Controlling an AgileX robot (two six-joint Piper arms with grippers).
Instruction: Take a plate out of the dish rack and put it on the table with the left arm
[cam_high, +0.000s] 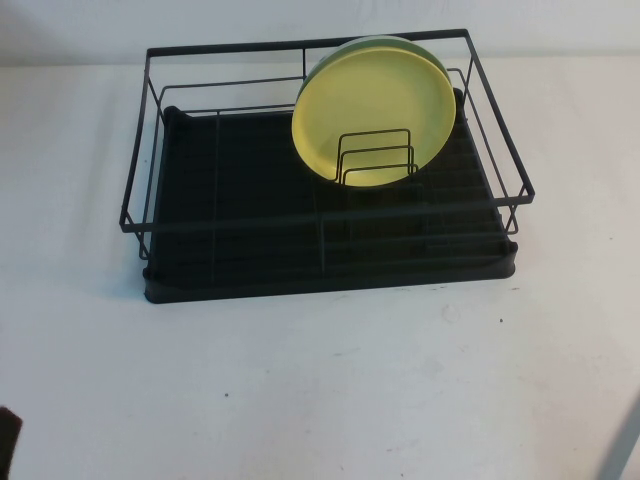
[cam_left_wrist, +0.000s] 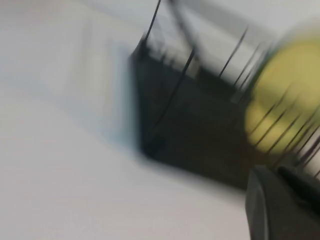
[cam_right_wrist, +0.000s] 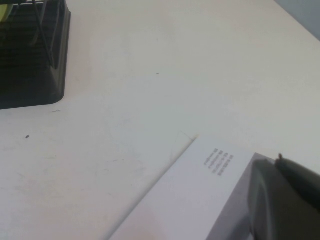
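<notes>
The pale yellow plate (cam_high: 372, 110) stands on edge in the black wire dish rack (cam_high: 240, 200), leaning in the small upright dividers at the rack's back right. A pale green plate's rim (cam_high: 385, 40) shows just behind it. In the left wrist view the rack (cam_left_wrist: 190, 125) and the yellow plate (cam_left_wrist: 287, 100) show blurred, with my left gripper (cam_left_wrist: 285, 205) dark at the frame's corner, apart from the rack. In the high view only a dark bit of the left arm (cam_high: 8, 442) shows at the bottom left. My right gripper (cam_right_wrist: 287, 200) sits low at the table's right, away from the rack.
The white table (cam_high: 330, 390) spreads in front of and beside the rack. In the right wrist view a pale grey flat slab with small print (cam_right_wrist: 200, 190) lies under the right gripper, and the rack's corner (cam_right_wrist: 35, 65) is far off.
</notes>
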